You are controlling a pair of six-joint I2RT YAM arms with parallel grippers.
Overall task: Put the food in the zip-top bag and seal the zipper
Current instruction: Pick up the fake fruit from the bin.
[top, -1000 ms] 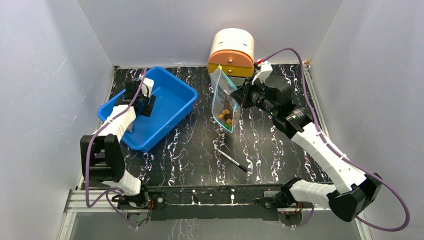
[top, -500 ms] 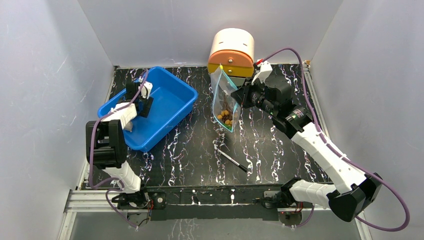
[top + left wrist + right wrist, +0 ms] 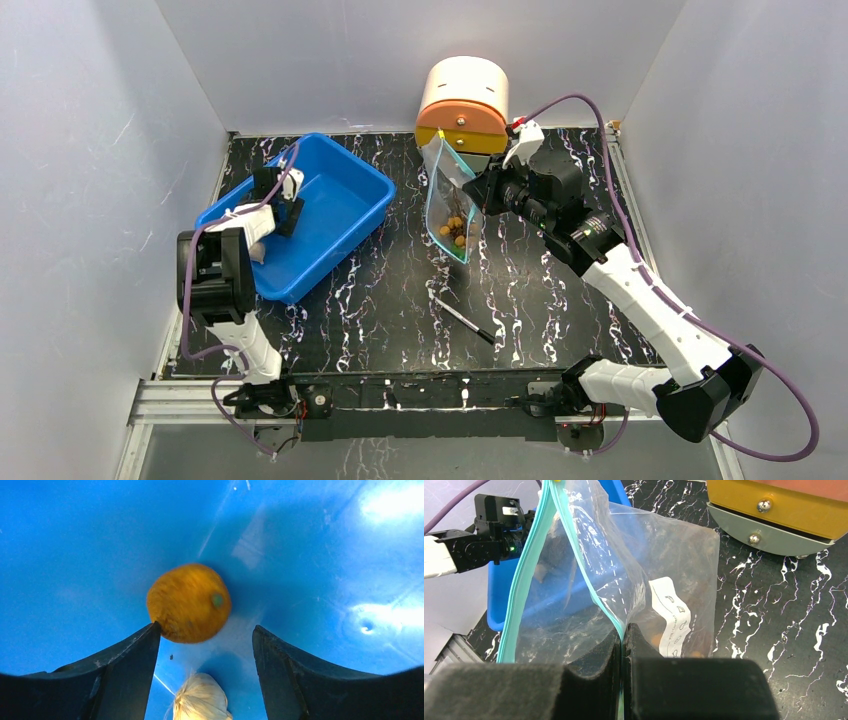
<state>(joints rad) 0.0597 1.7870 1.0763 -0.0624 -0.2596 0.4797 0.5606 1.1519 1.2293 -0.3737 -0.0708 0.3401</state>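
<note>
My right gripper (image 3: 623, 630) is shut on the teal zipper (image 3: 589, 582) edge of the clear zip-top bag (image 3: 447, 205), holding it up with its mouth open toward the left. Brown and orange food pieces (image 3: 455, 232) lie in the bag's bottom. My left gripper (image 3: 205, 637) is open, low inside the blue tray (image 3: 345, 215). An orange round food piece (image 3: 189, 603) lies just beyond its left fingertip. A tan, garlic-like lump (image 3: 201, 699) lies between the fingers. In the top view the left gripper (image 3: 283, 205) is at the tray's left part.
A round tan and orange container (image 3: 463, 105) stands at the back, just behind the bag. A thin white and black pen (image 3: 463, 320) lies on the black marbled table (image 3: 560, 300) in front. White walls close in on both sides.
My left arm has moved lower, its gripper staying in the tray. My right gripper has kept the bag in place.
</note>
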